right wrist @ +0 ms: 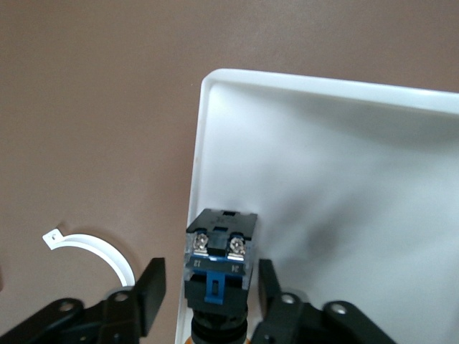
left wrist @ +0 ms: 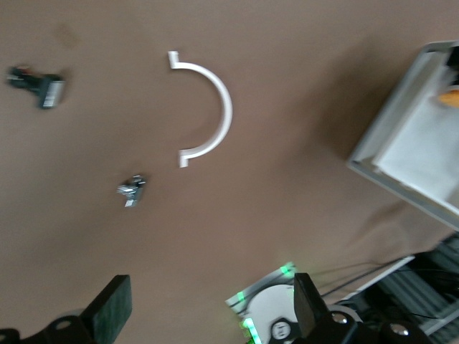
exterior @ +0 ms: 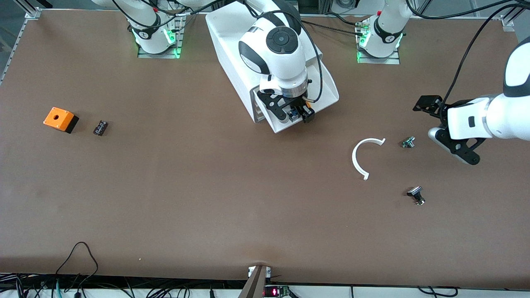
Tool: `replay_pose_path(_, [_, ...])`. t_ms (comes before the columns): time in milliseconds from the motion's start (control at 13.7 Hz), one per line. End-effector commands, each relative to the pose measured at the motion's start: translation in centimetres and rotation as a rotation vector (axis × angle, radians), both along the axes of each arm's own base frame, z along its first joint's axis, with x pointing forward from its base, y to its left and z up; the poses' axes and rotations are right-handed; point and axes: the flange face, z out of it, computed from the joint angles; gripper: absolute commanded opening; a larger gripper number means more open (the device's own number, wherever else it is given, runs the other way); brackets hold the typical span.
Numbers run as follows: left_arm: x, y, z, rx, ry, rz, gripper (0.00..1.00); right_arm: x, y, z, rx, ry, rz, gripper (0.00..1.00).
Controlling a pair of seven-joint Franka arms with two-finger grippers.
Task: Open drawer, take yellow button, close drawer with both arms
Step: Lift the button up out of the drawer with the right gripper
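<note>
Over the open drawer [exterior: 321, 97], my right claw [right wrist: 215, 294] straddles the button [right wrist: 219, 269], fingers spread, not yet gripping; its axis points up between them. Left claw [left wrist: 208, 312] waits open over the counter [exterior: 207, 198].

Button [right wrist: 217, 269] over open drawer [exterior: 327, 89] (cabinet's top)

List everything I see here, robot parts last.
Table: one, brown.
Cabinet: one, white, between the arms' bases.
Drawer: one, white, pulled open.
Button: one, black and blue, over the drawer.
Box: one, orange, right arm's end.
Black piece: one, beside the box.
Half ring: one, white, left arm's end.
Silvery piece: one, beside the half ring.
Black-capped piece: one, nearer the camera.
Right gripper: jaws open astride the button.
Left gripper: jaws open, over table.
</note>
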Motion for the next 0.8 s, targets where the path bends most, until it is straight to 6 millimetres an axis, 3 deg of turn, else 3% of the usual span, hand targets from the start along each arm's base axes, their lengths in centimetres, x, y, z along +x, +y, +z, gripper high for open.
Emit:
replay_pose_path(0, [0.6, -1.4, 1.4, 0.117, -0.065, -0.037, 0.99, 0.0, 0.6, 0.6, 0.019, -0.003, -0.013, 0.01])
replay_pose_path(73, [0.8, -1.4, 2.4, 0.115, -0.094, -0.029, 0.99, -0.1, 0.6, 0.8, 0.02, -0.002, -0.013, 0.0])
replay_pose_path(219, [0.8, -1.6, 2.0, 0.107, -0.085, -0.028, 0.99, -0.2, 0.5, 1.4, 0.016, 0.001, -0.013, 0.0])
replay_pose_path(365, [0.9, -1.7, 1.7, 0.106, -0.079, -0.033, 0.99, 0.5, -0.7, 4.6, 0.032, -0.018, -0.019, 0.0])
replay_pose_path(511, [0.8, -1.7, 1.9, 0.104, -0.079, -0.038, 0.99, 2.5, -3.6, 8.0, 0.037, -0.039, 0.015, 0.0])
replay_pose_path(731, [0.9, -1.7, 1.8, 0.103, -0.083, -0.034, 0.99, 5.6, -9.3, 11.6, 0.003, -0.037, 0.149, 0.0])
